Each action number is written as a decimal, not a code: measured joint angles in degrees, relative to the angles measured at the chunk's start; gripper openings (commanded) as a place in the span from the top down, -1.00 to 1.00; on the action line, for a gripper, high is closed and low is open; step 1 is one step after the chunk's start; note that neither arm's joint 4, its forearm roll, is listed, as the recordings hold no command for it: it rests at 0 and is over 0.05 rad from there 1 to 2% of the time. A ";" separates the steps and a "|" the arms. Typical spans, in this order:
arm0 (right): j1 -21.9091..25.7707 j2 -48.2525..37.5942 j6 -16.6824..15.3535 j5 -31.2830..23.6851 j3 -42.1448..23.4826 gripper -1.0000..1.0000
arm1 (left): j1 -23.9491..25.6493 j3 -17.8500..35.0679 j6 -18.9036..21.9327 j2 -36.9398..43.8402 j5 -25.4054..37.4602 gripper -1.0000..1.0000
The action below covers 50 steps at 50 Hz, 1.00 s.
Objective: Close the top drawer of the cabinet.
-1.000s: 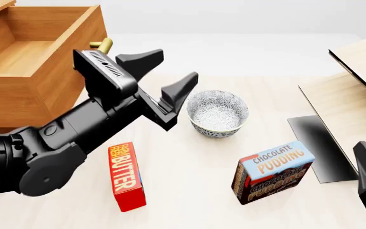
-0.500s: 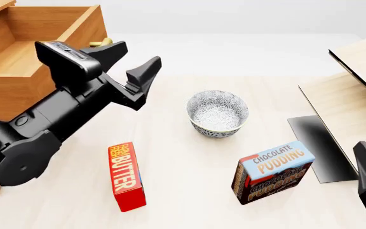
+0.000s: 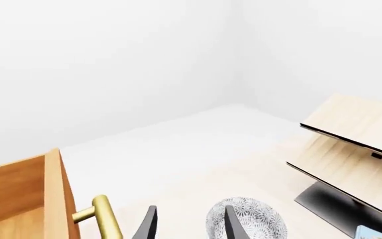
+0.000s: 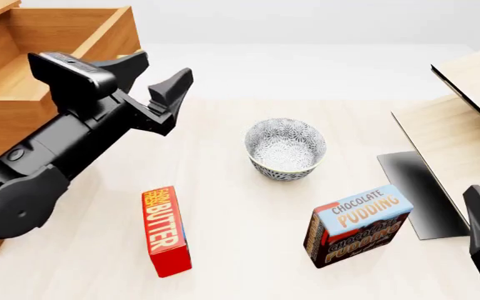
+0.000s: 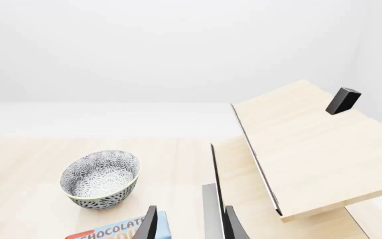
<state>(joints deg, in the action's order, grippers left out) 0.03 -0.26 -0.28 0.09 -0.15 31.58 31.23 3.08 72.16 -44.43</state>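
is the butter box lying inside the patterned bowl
No, the butter box lies flat on the table, apart from the bowl, which shows nothing inside.

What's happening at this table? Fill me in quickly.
The left gripper is open and empty, right in front of the top drawer, which stands pulled out of the cabinet. Its brass handle is beside the fingers, not gripped. The right gripper waits low at the near right. A patterned bowl, butter box and pudding box sit untouched.
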 measured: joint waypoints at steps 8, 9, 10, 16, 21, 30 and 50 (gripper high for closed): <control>0.00 0.00 0.00 0.00 0.00 -1.00 | -0.77 -0.40 -0.18 0.05 -0.24 -1.00; 0.00 0.00 0.00 0.00 0.00 -1.00 | -0.91 -0.46 -0.23 0.10 -0.27 -1.00; 0.00 0.00 0.00 0.00 0.00 -1.00 | -1.05 -0.50 -0.29 0.16 -0.29 -1.00; 0.00 0.00 0.00 0.00 0.00 -1.00 | -1.69 -0.62 -0.69 0.32 -0.56 -1.00; 0.00 0.00 0.00 0.00 0.00 -1.00 | -2.12 -0.67 -0.93 0.45 -0.97 -1.00; 0.00 0.00 0.00 0.00 0.00 -1.00 | -3.11 -0.56 -1.39 0.71 -1.40 -1.00; 0.00 0.00 0.00 0.00 0.00 -1.00 | -5.45 -0.99 -1.65 0.31 -2.02 -1.00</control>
<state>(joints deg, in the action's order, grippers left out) 0.02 -0.26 -0.29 0.09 -0.15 26.13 30.25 1.43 72.47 -46.45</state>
